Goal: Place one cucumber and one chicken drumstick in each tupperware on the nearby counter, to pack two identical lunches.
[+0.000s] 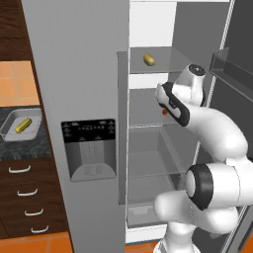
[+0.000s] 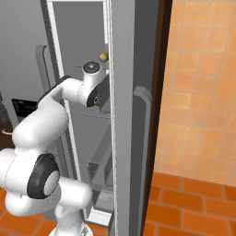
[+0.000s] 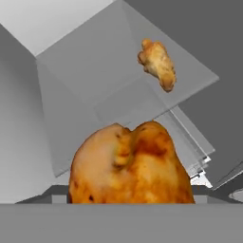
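A chicken drumstick [image 3: 130,166], orange-brown, looms at the bottom of the hand view and hides my fingertips. My gripper [image 1: 164,109] reaches into the open fridge at the middle shelf and is shut on it; only an orange speck of the drumstick [image 1: 164,112] shows at the tip. Another drumstick [image 3: 157,63] lies further back on the glass shelf. A yellow-green cucumber [image 1: 149,60] rests on the upper shelf. On the counter [image 1: 29,146] at the left, a tupperware [image 1: 10,129] holds one cucumber [image 1: 23,125].
The fridge's closed left door [image 1: 89,74] with its dispenser panel [image 1: 89,148] stands between the counter and the open compartment. The open right door [image 1: 234,69] with its bin hangs beside the arm. Glass shelves [image 1: 148,123] sit above and below the hand.
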Tool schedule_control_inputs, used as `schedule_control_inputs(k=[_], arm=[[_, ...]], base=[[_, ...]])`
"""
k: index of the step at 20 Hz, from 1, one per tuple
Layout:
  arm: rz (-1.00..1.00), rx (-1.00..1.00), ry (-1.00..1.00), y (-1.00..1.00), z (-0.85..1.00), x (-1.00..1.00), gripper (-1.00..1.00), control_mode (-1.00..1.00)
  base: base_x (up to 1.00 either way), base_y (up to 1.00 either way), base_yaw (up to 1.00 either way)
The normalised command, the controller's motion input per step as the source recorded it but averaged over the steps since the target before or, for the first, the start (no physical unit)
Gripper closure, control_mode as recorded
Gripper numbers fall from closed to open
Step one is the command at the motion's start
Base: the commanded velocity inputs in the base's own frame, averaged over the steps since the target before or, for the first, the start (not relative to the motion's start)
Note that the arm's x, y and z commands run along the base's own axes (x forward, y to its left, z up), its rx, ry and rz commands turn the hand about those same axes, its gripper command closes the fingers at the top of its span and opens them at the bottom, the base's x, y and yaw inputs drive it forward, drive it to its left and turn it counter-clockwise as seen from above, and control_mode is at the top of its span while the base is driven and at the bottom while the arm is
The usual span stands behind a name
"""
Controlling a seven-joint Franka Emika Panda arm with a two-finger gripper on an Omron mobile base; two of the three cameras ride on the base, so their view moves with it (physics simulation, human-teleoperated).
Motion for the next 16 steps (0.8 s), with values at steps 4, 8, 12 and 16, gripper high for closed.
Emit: schedule_control_inputs(k=[4,8,12,16], arm=[[0.0,0.0,0.0,0.0,0.0,0.0,1.0,1.0],[0.0,0.0,0.0,0.0,0.0,0.0,1.0,1.0],[0.0,0.0,0.0,0.0,0.0,0.0,1.0,1.0],[0.0,0.0,0.0,0.0,0.0,0.0,1.0,1.0]], base=[[-1.0,0.47,-0.01],[-0.69,1.0,0.21],[0.01,1.0,0.18],[-0.49,1.0,0.13]])
